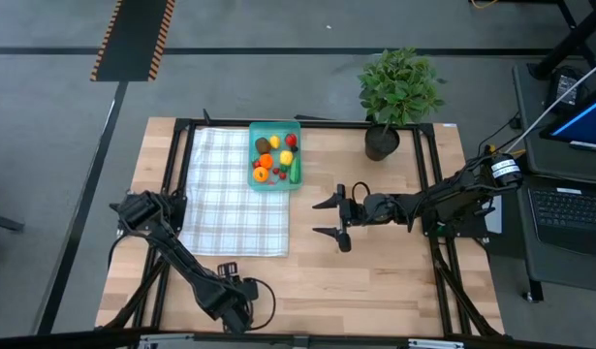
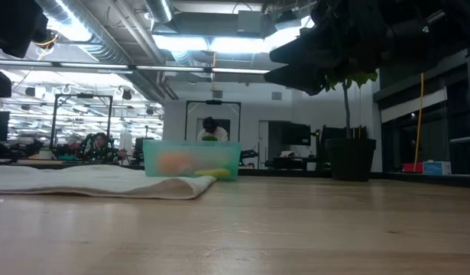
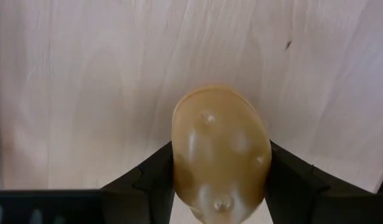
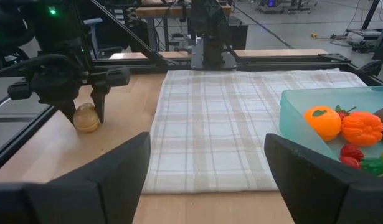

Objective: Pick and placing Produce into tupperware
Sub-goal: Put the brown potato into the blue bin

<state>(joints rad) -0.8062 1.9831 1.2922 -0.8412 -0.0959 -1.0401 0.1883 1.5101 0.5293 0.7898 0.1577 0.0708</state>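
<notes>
**Left gripper closing round a brown produce piece on bare table, away from the tupperware**

Seen from above, the white checked cloth [image 1: 237, 191] lies at table centre-left; the teal tupperware [image 1: 274, 155] overlaps its 1 o'clock corner and holds red, yellow, orange and green produce. A potted plant [image 1: 397, 95] stands at 3 o'clock of the container. The left gripper [image 1: 230, 274] sits at 6 o'clock of the cloth, over bare wood. The right gripper [image 1: 333, 218] hovers at 3 o'clock of the cloth, fingers spread wide and empty.

The left wrist view shows the brown potato-like piece [image 3: 220, 154] between both dark fingers [image 3: 147, 180], which touch its sides. The right wrist view shows that piece [image 4: 86, 117] resting on the wood beside the cloth, the left gripper [image 4: 85, 111] straddling it. The low view shows the container's wall [image 2: 192, 160], the cloth's raised edge before it, and people seated in the room behind
</notes>
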